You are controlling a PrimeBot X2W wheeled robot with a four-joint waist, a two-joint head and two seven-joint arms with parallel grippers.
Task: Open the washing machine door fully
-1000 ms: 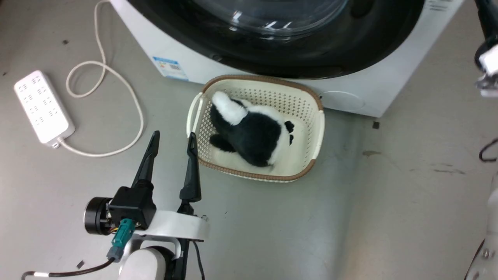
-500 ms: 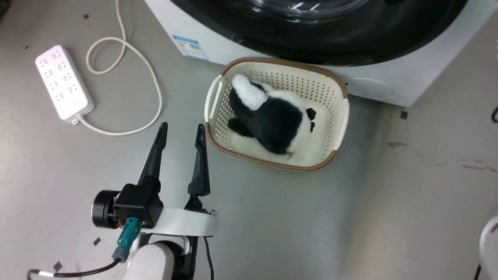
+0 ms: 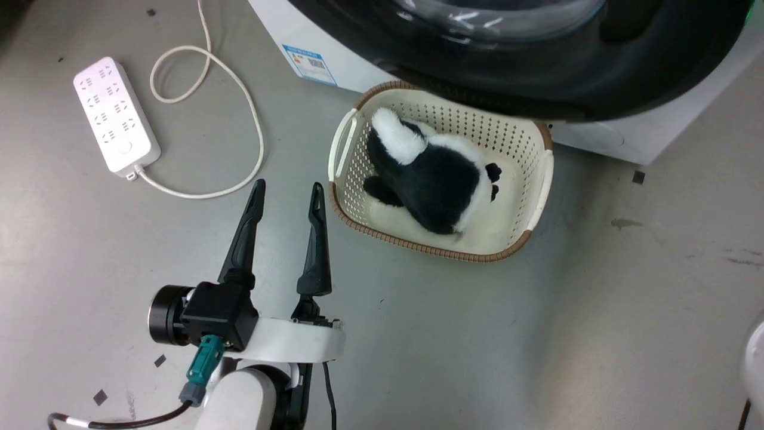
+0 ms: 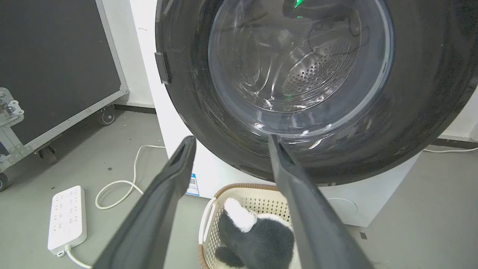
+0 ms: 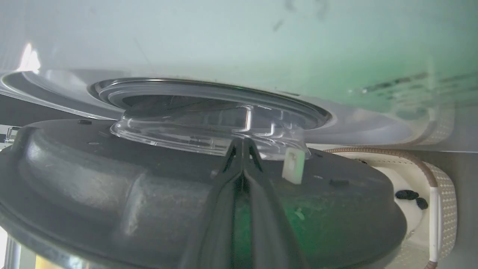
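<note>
The washing machine door (image 3: pixel 537 77) is a glossy black ring around a clear glass bowl (image 4: pixel 298 56). It stands swung partly out from the white washing machine (image 3: pixel 280 30), with its lower edge over the basket's back rim. My left gripper (image 3: pixel 287 190) hangs open and empty over the floor, left of the basket and apart from the door. In the left wrist view, that gripper (image 4: pixel 229 142) faces the door's outer side (image 4: pixel 209 93). My right gripper (image 5: pixel 242 144) is shut with nothing between its fingers. Its tips lie on the door's inner side (image 5: pixel 112 194), at the base of the glass bowl (image 5: pixel 209 130).
A cream perforated basket (image 3: pixel 540 179) holding a black-and-white plush toy (image 3: pixel 436 185) sits on the floor under the door. A white power strip (image 3: pixel 116 116) and its looped cable (image 3: pixel 239 89) lie at the left. A black wheeled case (image 4: pixel 56 56) stands beside the machine.
The head camera has shifted, so the whole scene sits further right. The door's lower edge now overhangs the basket's back rim, further out than before. The left gripper stays open.
</note>
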